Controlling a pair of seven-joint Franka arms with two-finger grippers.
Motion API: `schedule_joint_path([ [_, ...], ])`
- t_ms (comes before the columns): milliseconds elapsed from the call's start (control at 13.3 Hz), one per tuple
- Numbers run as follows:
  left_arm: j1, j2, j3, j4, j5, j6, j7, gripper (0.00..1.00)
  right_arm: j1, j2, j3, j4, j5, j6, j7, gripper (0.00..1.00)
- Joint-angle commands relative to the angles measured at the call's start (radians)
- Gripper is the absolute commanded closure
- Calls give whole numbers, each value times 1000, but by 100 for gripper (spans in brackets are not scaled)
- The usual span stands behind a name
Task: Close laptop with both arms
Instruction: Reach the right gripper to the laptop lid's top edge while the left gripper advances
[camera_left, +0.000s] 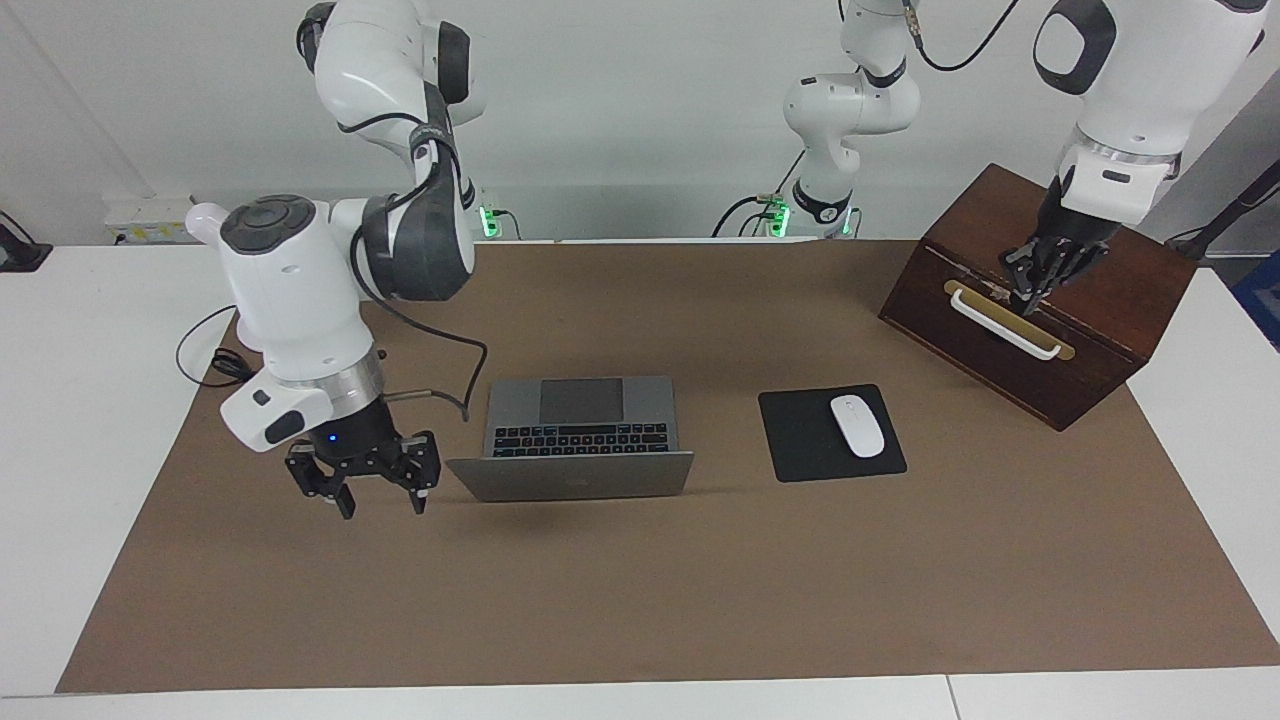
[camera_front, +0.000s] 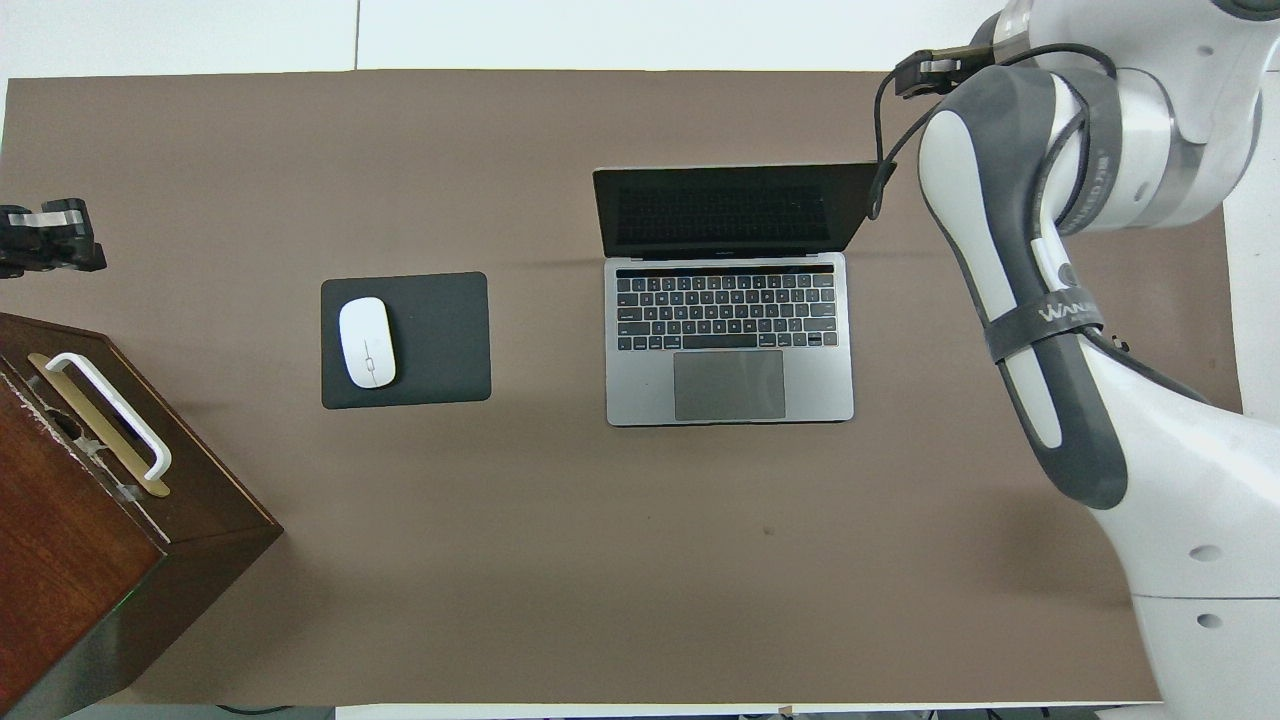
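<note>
Beside the open slim silver-grey laptop (camera_left: 575, 440), the right gripper (camera_left: 380, 492) hangs, fingers spread; left gripper (camera_left: 1035, 290) in front of the dark wooden box (camera_left: 1100, 330), fingers clenched.

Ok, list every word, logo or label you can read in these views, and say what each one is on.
"WANA...", cut off by the curve: on the dark band around the right arm.
Apple logo, no words: on the laptop lid.
Laptop key legends: too small to read.
Nothing readable on the mouse, mouse pad or wooden box.

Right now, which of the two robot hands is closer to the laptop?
The right hand: it hangs over the brown mat just beside the open laptop, at its lid's corner. The left hand is in front of the wooden box, past the mouse pad.
</note>
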Motion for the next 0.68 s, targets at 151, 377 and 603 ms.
schedule_joint_path([
  [151, -5, -19, -14, -59, -75, 81, -40, 100, 41, 33, -12, 29, 28, 22, 78, 100],
  [377, -57, -16, -15, -61, -89, 98, 177, 100, 68, 28, -13, 31, 16, -16, 88, 100],
  [603, -94, -41, -17, -128, -91, 157, 287, 100, 117, 19, -21, 26, 5, -38, 90, 100],
])
